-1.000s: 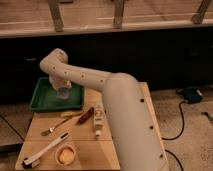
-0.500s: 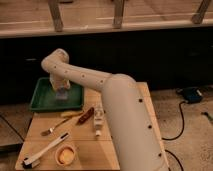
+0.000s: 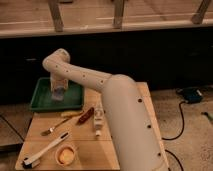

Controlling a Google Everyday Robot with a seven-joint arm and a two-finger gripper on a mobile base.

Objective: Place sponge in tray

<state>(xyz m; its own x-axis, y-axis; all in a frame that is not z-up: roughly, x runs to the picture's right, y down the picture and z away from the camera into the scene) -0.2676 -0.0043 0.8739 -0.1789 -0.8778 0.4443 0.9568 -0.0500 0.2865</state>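
The green tray (image 3: 40, 100) sits at the far left corner of the wooden table. My gripper (image 3: 59, 94) reaches down from the white arm into the tray's middle. It is shut on the blue-grey sponge (image 3: 59, 91) and holds it low over the tray floor. I cannot tell whether the sponge touches the floor. The arm hides part of the tray's right rim.
On the wooden table (image 3: 125, 90) lie a fork (image 3: 56, 126), a white-handled brush (image 3: 46, 148), a small orange bowl (image 3: 66, 155), a white bottle-like box (image 3: 98, 120) and a red-brown item (image 3: 87, 115). A dark counter front stands behind. A blue device with cables (image 3: 191, 95) lies on the floor to the right.
The gripper with the sponge has sunk slightly lower into the tray. Nothing else has moved.
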